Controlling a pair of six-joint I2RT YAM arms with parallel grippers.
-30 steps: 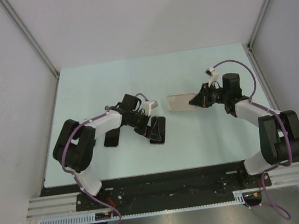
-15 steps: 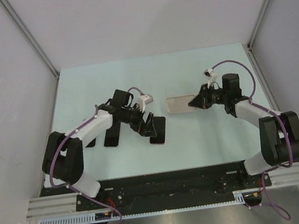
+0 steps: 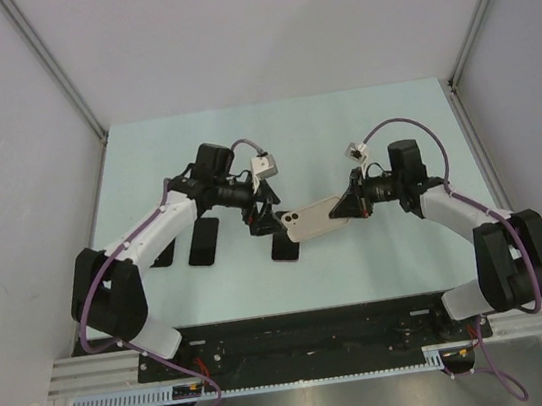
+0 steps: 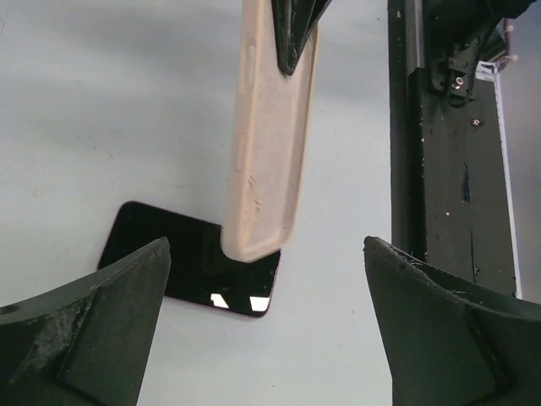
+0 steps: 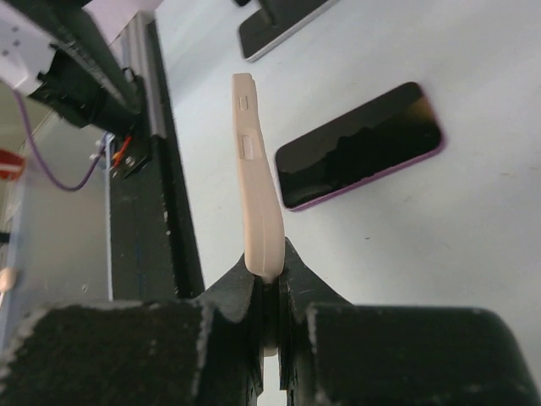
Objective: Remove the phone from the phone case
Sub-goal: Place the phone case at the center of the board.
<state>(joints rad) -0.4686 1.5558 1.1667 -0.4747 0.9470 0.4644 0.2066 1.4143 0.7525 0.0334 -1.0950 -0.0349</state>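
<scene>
- Top view: the right gripper (image 3: 347, 207) is clamped on the 3 o'clock end of the case (image 3: 312, 219), holding it clear of the table (image 3: 362, 130) near the middle.
  - The case's long axis runs roughly 9 to 3. Its free end points to 9, at the left gripper (image 3: 261, 214), whose jaws stand wide with nothing in them.
  - A dark phone (image 3: 285, 248) lies on the table just at 6 o'clock of that free end.
  - No phone sits inside the case.
- Left wrist view: the case runs 12 to 6 with its free end at 6, ahead of the spread fingers (image 4: 101, 321) and touching neither.
  - The dark phone lies under that end, reaching out toward 8 o'clock.
  - Closing low here could catch the dark phone along with the case, or knock it across the table.
- Right wrist view: the case shows edge-on, rising from the fingers (image 5: 228, 296) at 6 toward 12, with its side buttons near the far end.
  - The pinch takes only a small bite of one end.
  - A pull or twist at the free end could lever the case out of that pinch and drop it onto the dark phone, which lies at 2 o'clock.
</scene>
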